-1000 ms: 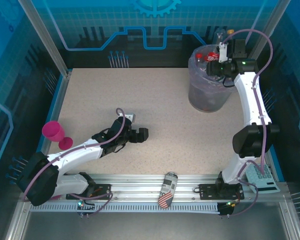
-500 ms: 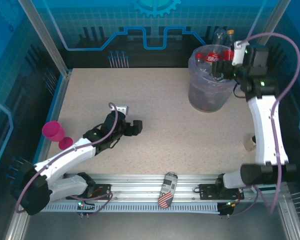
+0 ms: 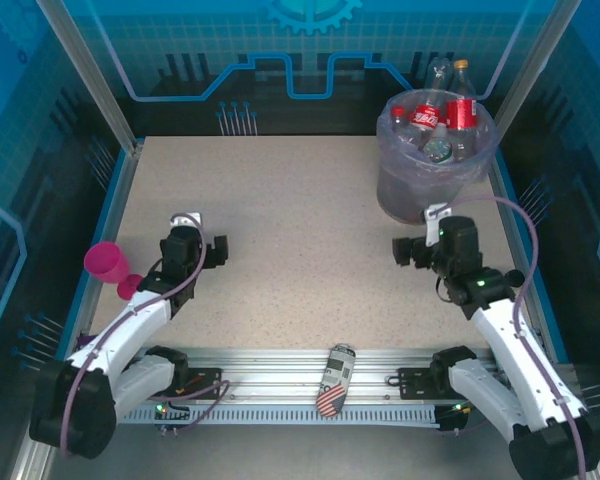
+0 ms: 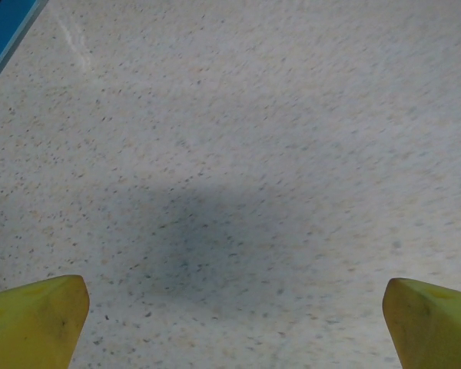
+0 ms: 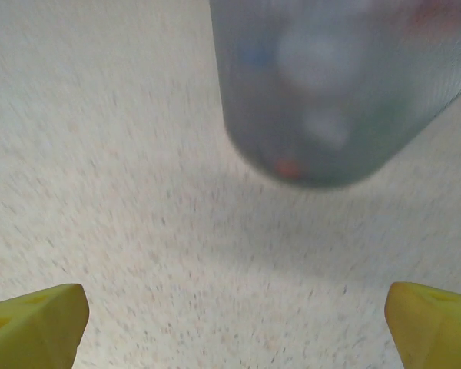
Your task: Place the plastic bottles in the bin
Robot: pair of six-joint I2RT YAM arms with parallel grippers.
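The plastic bottles (image 3: 461, 112) lie heaped in the bin (image 3: 418, 190) at the far right corner of the table (image 3: 310, 200), with red labels showing at the rim (a lavender liner (image 3: 483, 158) folds over its edge). The right gripper (image 5: 234, 319) faces the bin from close by, its yellow fingers (image 5: 38, 317) spread wide with nothing between them. The left gripper (image 4: 232, 319) is equally wide apart and empty. It hangs over bare tabletop near the pink cup (image 3: 108, 264). A stars-and-stripes can (image 3: 335, 378) lies on the front rail (image 3: 270, 362).
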